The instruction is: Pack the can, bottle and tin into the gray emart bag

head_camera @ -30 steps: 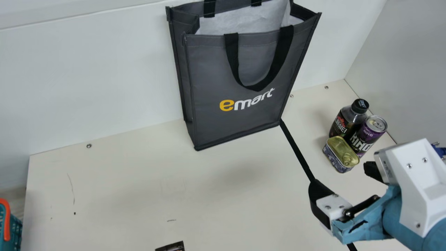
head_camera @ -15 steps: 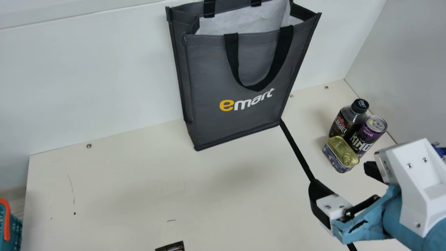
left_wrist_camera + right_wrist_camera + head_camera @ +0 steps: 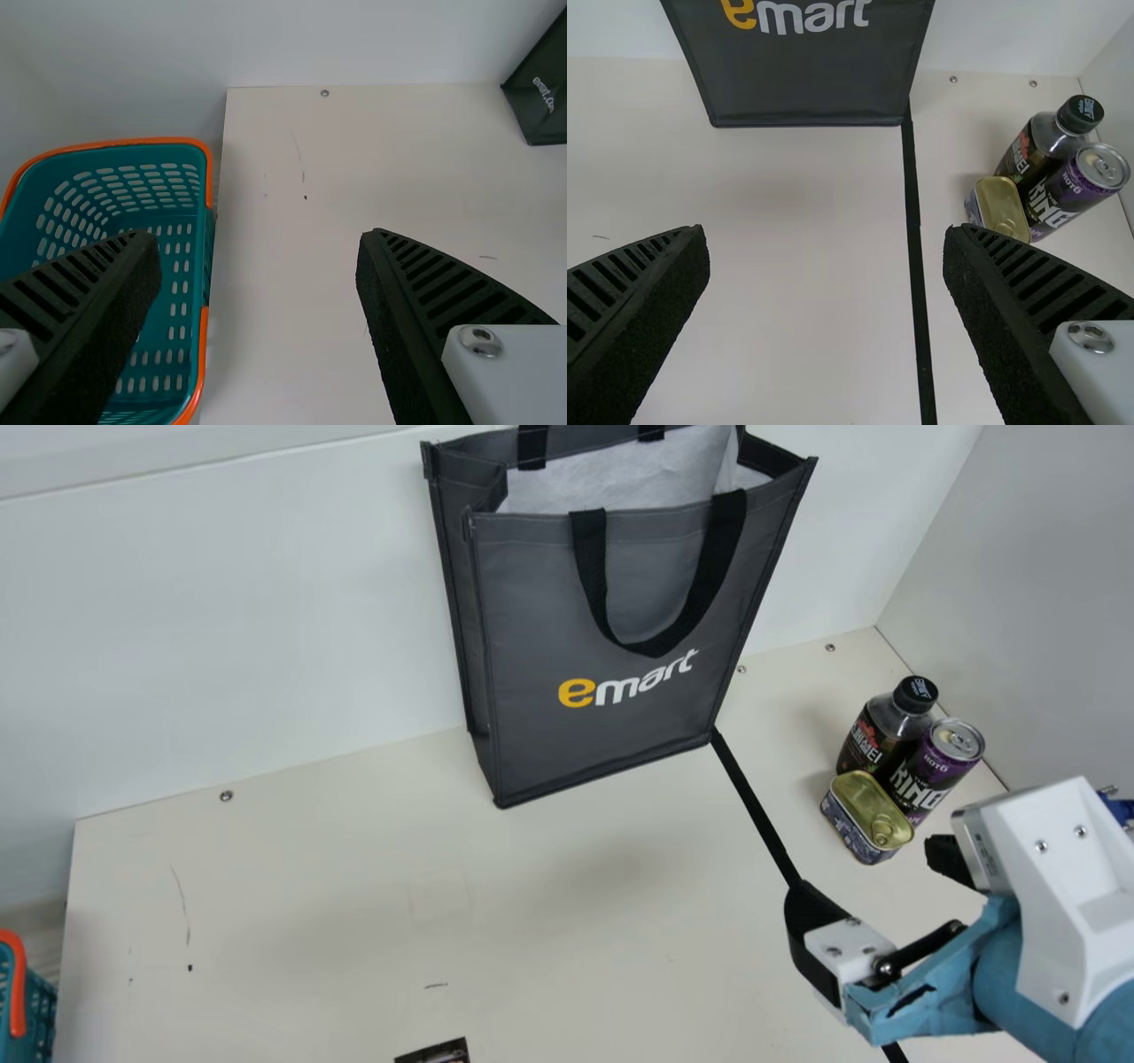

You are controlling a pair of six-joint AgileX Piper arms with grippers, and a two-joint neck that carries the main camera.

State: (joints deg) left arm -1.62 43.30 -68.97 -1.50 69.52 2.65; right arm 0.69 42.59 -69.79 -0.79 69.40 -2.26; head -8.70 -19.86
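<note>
My right gripper [image 3: 873, 877] is at the right in the main view, nearer than the goods; in the right wrist view the gripper [image 3: 826, 239] stands open and empty. The bottle [image 3: 889, 726], purple can [image 3: 935, 771] and gold-lidded tin [image 3: 866, 817] stand close together at the table's right side. The gray emart bag [image 3: 611, 602] stands upright against the back wall, its top open and white lining showing. In the left wrist view my left gripper [image 3: 259, 239] is open, holding nothing, above the table and a basket.
A teal basket with an orange rim [image 3: 209, 177] stands beside the table's left edge. Black tape [image 3: 753, 802] runs along the table from the bag's right corner toward the front. A dark printed item [image 3: 438, 1052] lies at the front. Walls border the back and right.
</note>
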